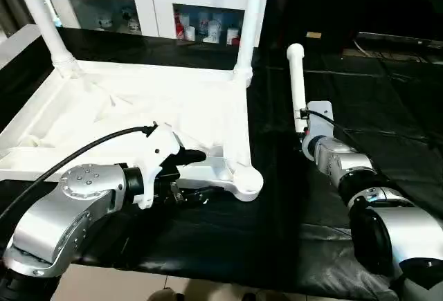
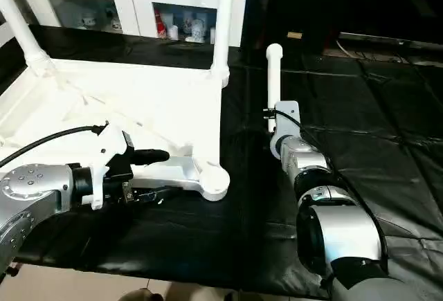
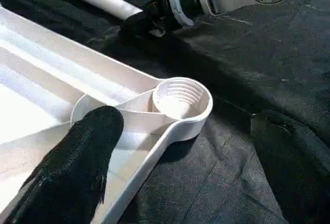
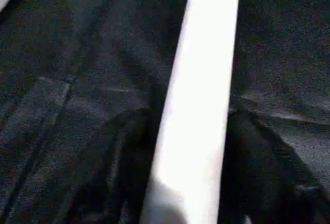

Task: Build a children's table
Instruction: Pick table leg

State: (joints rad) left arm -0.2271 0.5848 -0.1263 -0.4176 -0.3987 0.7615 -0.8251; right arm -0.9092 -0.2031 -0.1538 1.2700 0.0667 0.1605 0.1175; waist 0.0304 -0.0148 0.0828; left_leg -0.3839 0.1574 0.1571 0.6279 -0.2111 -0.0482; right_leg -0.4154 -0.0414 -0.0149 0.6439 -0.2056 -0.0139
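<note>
While the white plastic rectangular table top (image 1: pixel 138 107) lay ribbed side up on the black cloth-covered work surface (image 1: pixel 360 107), the head views showed two white tapered tubular legs (image 1: pixel 250 17) standing upright in its far corner sockets. The left gripper (image 1: pixel 197 175) straddled the near rim beside the empty round threaded corner socket (image 1: pixel 246 180), its fingers spread wide with one over the inside of the top and one outside the rim. A third loose white leg (image 1: pixel 297 86) lay on the cloth just to the right of the top, with the right gripper (image 1: pixel 304 124) at its near end. From the left wrist view, the socket (image 3: pixel 180 100) stood open and unobstructed. From the right wrist view, the leg (image 4: pixel 198 100) ran between the two black fingers (image 4: pixel 268 162), which flanked it closely; whether they actually clamped it could not be told. The step in hand was judged to be pickup of the third leg. The next move called for a firm grip, a lift, and alignment of the threaded end over the socket.
</note>
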